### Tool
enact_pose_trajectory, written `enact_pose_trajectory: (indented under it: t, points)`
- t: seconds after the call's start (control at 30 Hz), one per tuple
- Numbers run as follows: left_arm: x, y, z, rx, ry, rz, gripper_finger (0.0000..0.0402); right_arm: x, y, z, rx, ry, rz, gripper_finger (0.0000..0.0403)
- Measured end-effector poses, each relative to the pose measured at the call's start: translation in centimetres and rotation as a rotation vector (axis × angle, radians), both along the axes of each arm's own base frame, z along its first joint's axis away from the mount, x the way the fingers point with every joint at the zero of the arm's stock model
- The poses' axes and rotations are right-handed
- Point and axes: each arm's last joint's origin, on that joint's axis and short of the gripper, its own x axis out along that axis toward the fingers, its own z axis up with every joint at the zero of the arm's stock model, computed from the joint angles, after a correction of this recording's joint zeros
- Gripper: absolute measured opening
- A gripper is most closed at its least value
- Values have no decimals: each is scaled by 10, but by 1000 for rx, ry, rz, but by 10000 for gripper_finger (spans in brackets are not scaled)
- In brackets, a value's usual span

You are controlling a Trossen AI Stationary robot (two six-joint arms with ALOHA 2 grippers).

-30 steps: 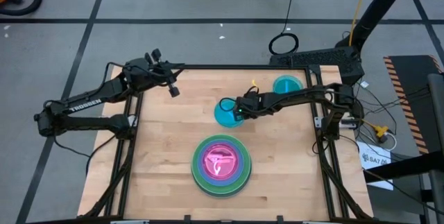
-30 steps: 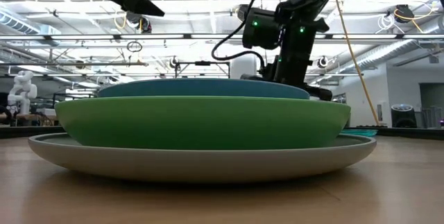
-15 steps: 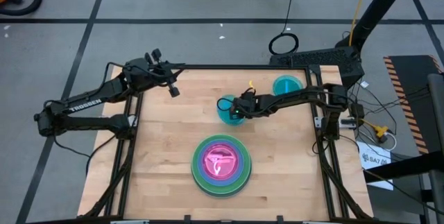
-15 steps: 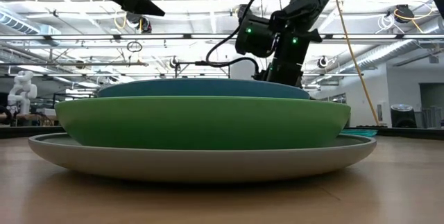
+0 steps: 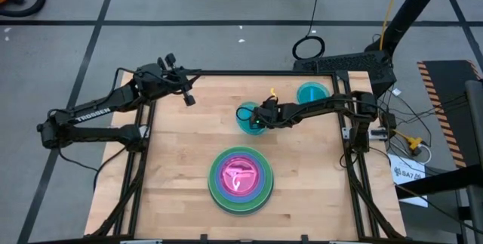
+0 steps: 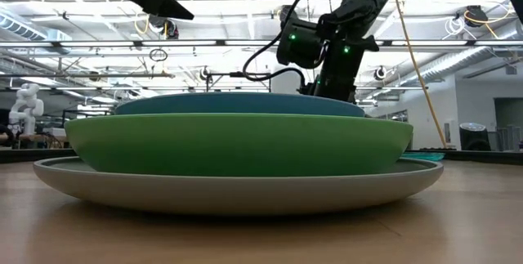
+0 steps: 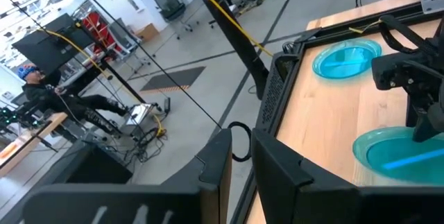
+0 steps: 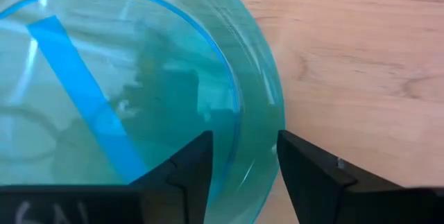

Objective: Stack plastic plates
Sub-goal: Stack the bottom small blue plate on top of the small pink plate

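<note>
The landmark is the stack of round plastic plates (image 5: 241,180) near the front of the wooden table (image 5: 173,168): a large grey plate (image 6: 237,189) at the bottom, green (image 6: 237,143) and blue (image 6: 237,105) plates above it, and a pink plate (image 5: 241,175) on top.

Behind this stack, toward the table's far side, lies a translucent teal round plastic plate (image 5: 247,119). The right gripper (image 5: 258,118) is lowered onto the edge of this plate that lies toward the right arm's base; in the right wrist view its fingers (image 8: 191,165) stand parted, straddling the plate's rim (image 8: 260,123), not clamped.

A second teal round plastic plate (image 5: 312,93) lies farther behind and to the right of the stack, near the table's far right corner.

The left gripper (image 5: 186,93) hangs above the far left corner, well apart from the stack; its fingers (image 7: 222,158) are nearly together and hold nothing.
</note>
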Motion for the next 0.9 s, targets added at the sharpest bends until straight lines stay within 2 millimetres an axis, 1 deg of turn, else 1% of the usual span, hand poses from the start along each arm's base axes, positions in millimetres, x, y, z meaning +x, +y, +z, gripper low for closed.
enact_pose_trajectory:
  t: [0.1, 0.4, 0.63, 0.77, 0.9]
  points:
    - [0, 0, 0, 0, 0, 0, 65, 1, -1, 1, -5, -1, 11, 155]
    - [0, 0, 0, 0, 0, 0, 65, 9, -10, 15, -62, 2, 61, 155]
    - [0, 0, 0, -1, -1, 1, 65, 3, -15, 22, -44, 116, 61, 155]
    - [0, 0, 0, -2, -1, 1, 65, -4, -16, 20, -23, 168, 24, 155]
    - [0, 0, 0, -3, -1, 1, 65, -4, -14, 14, -25, 131, 15, 155]
